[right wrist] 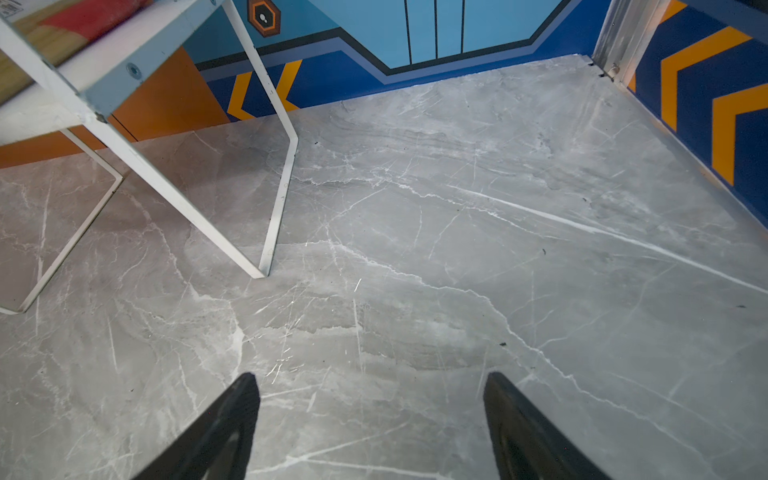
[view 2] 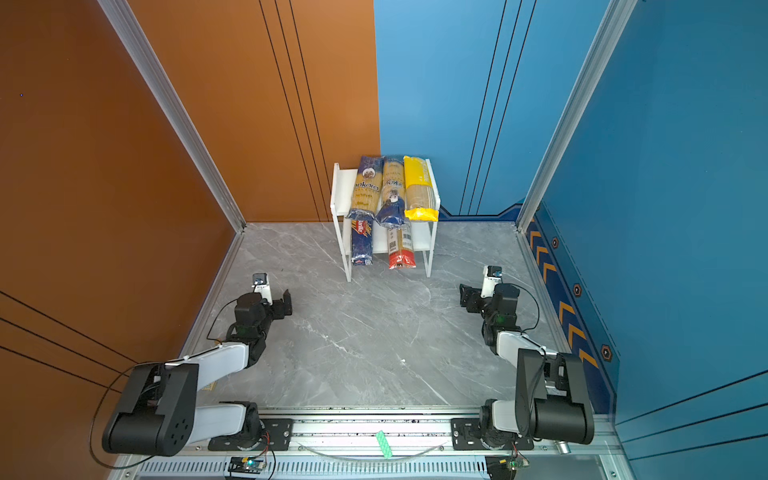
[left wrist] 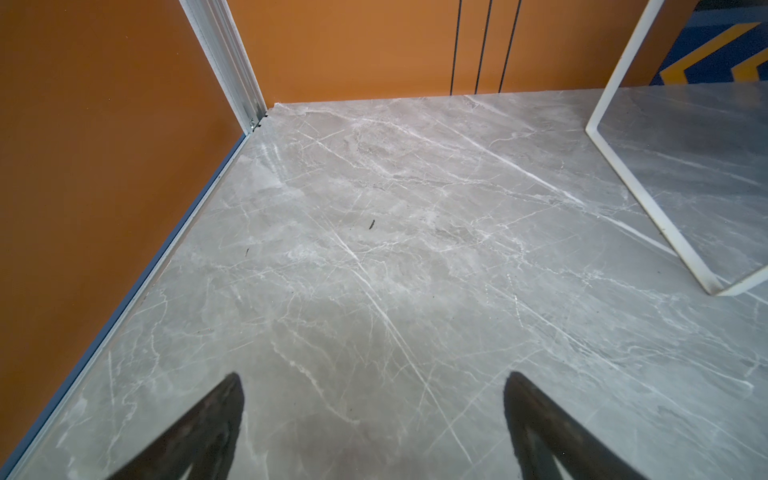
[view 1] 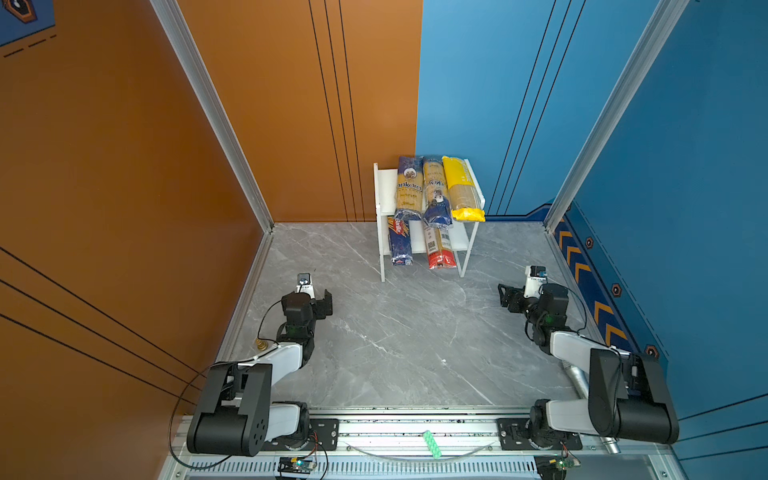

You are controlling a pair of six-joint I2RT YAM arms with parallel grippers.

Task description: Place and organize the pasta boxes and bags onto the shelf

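Grey marble counter (view 1: 415,345); orange wall (view 1: 104,187) left, blue wall (view 1: 685,187) right, metal rail (view 1: 415,430) along the near edge. White shelf (view 1: 385,191) stands far middle. Its top tier holds two ankara packs (view 1: 408,189) and a yellow pack (view 1: 463,187). Barilla pack (view 1: 400,245) and red-ended pack (view 1: 440,253) lie below, near ends overhanging. Open counter lies in front. At the sides, left jaws and right jaws are spread wide, holding nothing.

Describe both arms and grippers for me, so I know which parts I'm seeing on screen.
The left arm and right arm match: white links, bulky black joint housings, thin black cables. The left gripper and right gripper have black tapered fingers.
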